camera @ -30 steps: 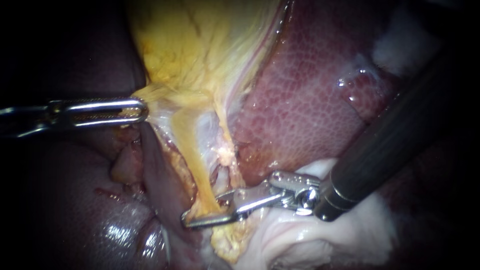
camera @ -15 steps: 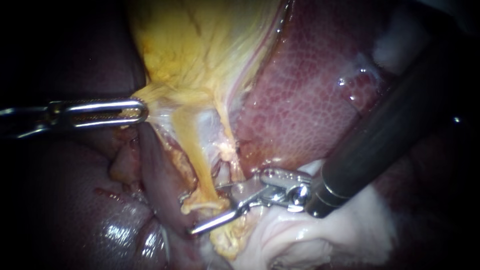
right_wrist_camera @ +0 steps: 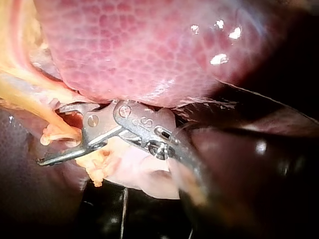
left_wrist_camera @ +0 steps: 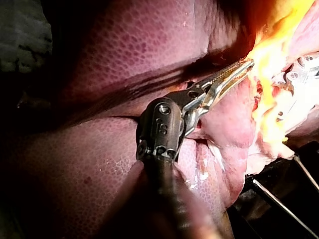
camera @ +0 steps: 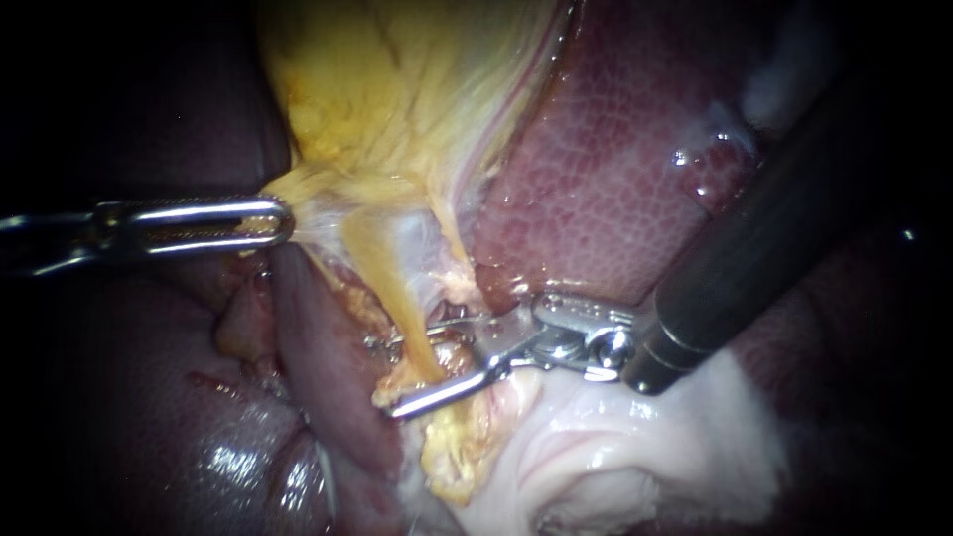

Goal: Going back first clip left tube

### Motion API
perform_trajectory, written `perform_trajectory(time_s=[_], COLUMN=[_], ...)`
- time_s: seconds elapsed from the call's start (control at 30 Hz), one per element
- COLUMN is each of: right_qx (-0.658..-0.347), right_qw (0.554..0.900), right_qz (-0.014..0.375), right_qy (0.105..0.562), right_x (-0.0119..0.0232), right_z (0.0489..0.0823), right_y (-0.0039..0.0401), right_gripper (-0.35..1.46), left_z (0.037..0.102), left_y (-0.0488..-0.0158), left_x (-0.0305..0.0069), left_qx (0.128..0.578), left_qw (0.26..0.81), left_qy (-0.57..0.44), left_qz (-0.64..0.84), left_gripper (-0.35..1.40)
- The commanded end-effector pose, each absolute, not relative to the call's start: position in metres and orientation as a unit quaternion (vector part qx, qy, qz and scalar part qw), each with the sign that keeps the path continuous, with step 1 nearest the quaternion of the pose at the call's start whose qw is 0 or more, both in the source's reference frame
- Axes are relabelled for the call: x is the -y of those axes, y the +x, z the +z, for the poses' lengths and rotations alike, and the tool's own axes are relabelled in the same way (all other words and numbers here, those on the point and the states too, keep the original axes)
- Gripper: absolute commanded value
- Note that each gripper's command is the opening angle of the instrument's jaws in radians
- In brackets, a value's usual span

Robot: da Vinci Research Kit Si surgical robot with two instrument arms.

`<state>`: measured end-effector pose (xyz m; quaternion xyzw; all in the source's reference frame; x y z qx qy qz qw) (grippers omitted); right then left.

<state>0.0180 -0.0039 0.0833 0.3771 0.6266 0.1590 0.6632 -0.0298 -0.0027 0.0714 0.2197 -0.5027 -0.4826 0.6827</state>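
A yellow tube (camera: 397, 288) runs down from the yellow gallbladder (camera: 397, 99) beside the liver (camera: 615, 199). My right instrument (camera: 379, 377) comes in from the upper right. Its jaws are open and straddle the tube's lower part, one jaw on each side, with a gap showing. The right wrist view shows the same: the right instrument (right_wrist_camera: 52, 134) has the tube (right_wrist_camera: 50, 114) lying between its spread jaws. My left instrument (camera: 273, 220) reaches in from the left, shut on the gallbladder's yellow edge, which it holds taut. In the left wrist view its jaws (left_wrist_camera: 239, 69) clamp that tissue.
Pale white tissue (camera: 635, 447) lies under the right instrument's wrist. Dark red liver lobes (camera: 149, 397) fill the lower left. The right instrument's thick dark shaft (camera: 774, 238) crosses over the liver. A frayed yellow stump (camera: 452, 462) hangs below the jaws.
The right instrument's jaws, closed around the tube's base a second ago, have opened and shifted upward along the tube. The left instrument has held still.
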Motion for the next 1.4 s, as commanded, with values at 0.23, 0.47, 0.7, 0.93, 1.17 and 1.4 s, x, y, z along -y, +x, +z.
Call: perform_trajectory(time_s=[0.23,0.47,0.7,0.93,1.17,1.4], right_qx=[-0.636,-0.624,-0.617,-0.617,-0.617,-0.617], right_qw=[0.670,0.693,0.708,0.710,0.711,0.711], right_qz=[0.152,0.154,0.154,0.150,0.148,0.148], right_qy=[0.351,0.328,0.308,0.305,0.303,0.303], right_x=[0.0014,-0.0026,-0.0045,-0.0039,-0.0033,-0.0032], right_z=[0.0799,0.0746,0.0706,0.0706,0.0709,0.0707], right_y=[0.0112,0.0053,0.0026,0.0026,0.0026,0.0027], right_gripper=[0.60,0.60,0.60,0.60,0.60,0.60], left_z=[0.0714,0.0716,0.0719,0.0740,0.0766,0.0779], left_y=[-0.0297,-0.0298,-0.0303,-0.0330,-0.0377,-0.0403], left_x=[0.0026,0.0027,0.0028,0.0043,0.0051,0.0053], left_qx=[0.503,0.504,0.504,0.507,0.512,0.512], left_qw=[0.683,0.683,0.683,0.685,0.686,0.691], left_qy=[0.221,0.220,0.218,0.218,0.225,0.228], left_qz=[-0.482,-0.482,-0.482,-0.476,-0.465,-0.456], left_gripper=[-0.35,-0.35,-0.35,-0.35,-0.35,-0.35])
